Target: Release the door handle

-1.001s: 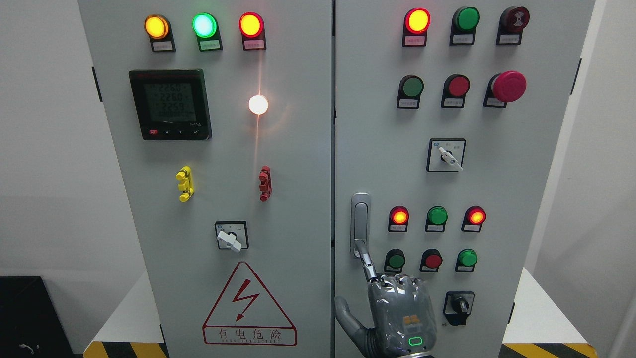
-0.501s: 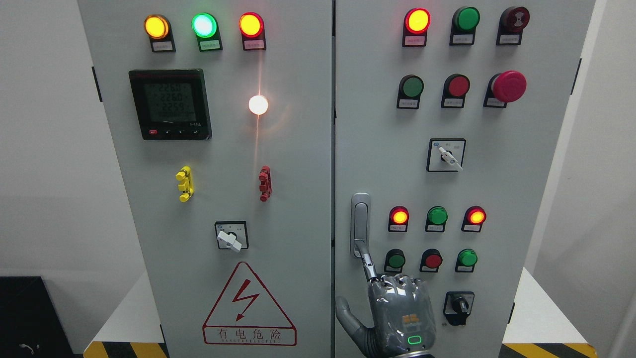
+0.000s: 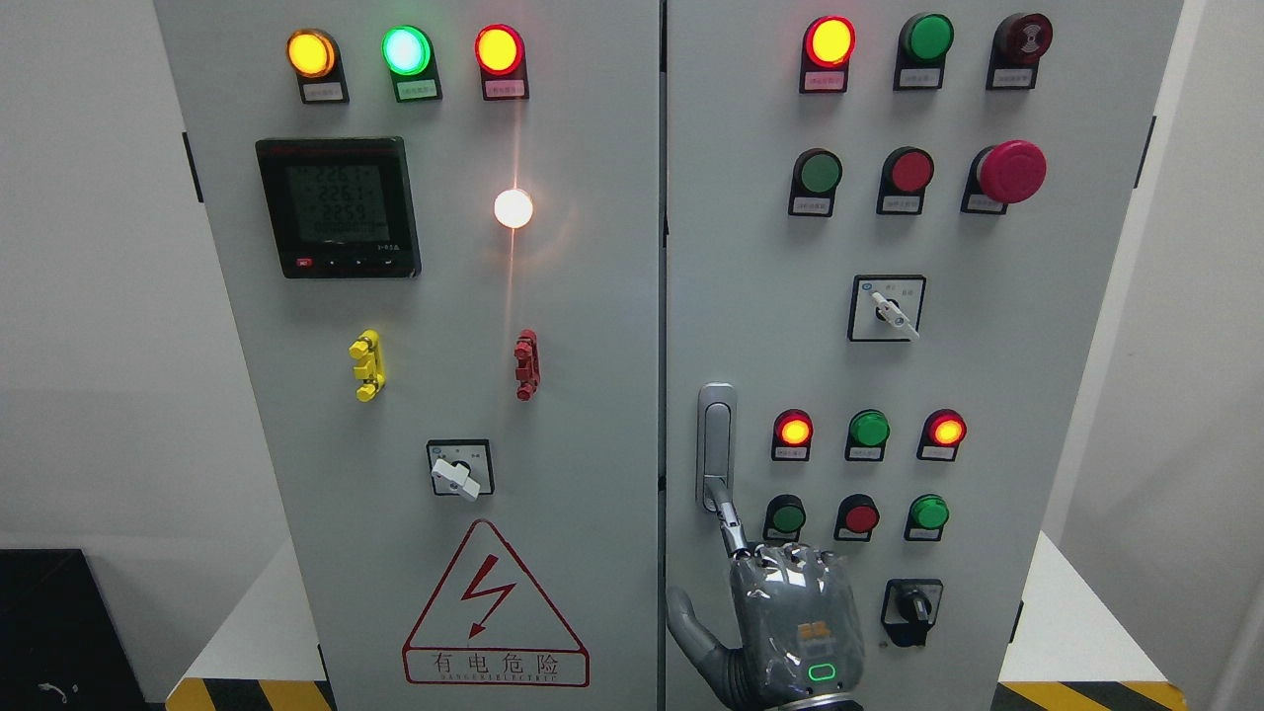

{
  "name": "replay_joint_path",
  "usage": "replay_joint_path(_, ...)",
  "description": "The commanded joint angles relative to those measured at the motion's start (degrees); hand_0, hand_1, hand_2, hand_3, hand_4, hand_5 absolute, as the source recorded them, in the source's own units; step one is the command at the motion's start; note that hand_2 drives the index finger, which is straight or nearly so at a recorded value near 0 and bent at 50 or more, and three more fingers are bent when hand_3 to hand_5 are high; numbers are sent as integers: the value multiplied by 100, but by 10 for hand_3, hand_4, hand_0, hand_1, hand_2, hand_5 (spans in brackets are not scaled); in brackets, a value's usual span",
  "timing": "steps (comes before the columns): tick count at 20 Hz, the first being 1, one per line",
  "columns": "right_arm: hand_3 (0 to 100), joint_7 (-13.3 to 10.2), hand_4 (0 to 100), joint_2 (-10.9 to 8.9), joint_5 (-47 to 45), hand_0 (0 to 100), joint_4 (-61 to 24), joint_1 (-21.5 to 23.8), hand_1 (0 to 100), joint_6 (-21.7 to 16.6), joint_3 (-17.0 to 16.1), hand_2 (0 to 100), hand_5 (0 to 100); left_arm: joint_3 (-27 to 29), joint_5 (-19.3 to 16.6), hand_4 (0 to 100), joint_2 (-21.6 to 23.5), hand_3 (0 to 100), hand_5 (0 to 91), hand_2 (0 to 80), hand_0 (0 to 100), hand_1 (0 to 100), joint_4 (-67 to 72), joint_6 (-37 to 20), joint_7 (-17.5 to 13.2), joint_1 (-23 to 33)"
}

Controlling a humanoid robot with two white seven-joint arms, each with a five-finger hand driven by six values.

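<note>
Where the two grey cabinet doors meet, just right of the seam in the lower middle of the frame, the door handle is seen as an upright silver lever set flush in the right door. A single robot hand is raised from the bottom edge, right of the middle, so it is taken as the right hand. Its index finger is stretched up and to the left, with the tip touching the lower end of the handle. The other fingers are curled against the palm and the thumb is spread out to the left; nothing is gripped. Beside the handle, to its right, two rows of round indicator lights are mounted. A red warning triangle is fixed low on the left door.
</note>
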Motion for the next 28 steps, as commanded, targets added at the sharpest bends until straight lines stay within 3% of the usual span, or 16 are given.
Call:
replay_joint_path(1, 1000, 20, 990, 0, 0, 386, 64, -6, 286, 28, -17, 0, 1000, 0, 0, 0, 0, 0, 0, 0, 120, 556, 0, 2, -2, 105)
replay_joint_path(28, 1000, 64, 989, 0, -17, 391, 91, 3, 283, 55, -9, 4, 1000, 0, 0, 0, 0, 0, 0, 0, 120, 556, 0, 2, -2, 105)
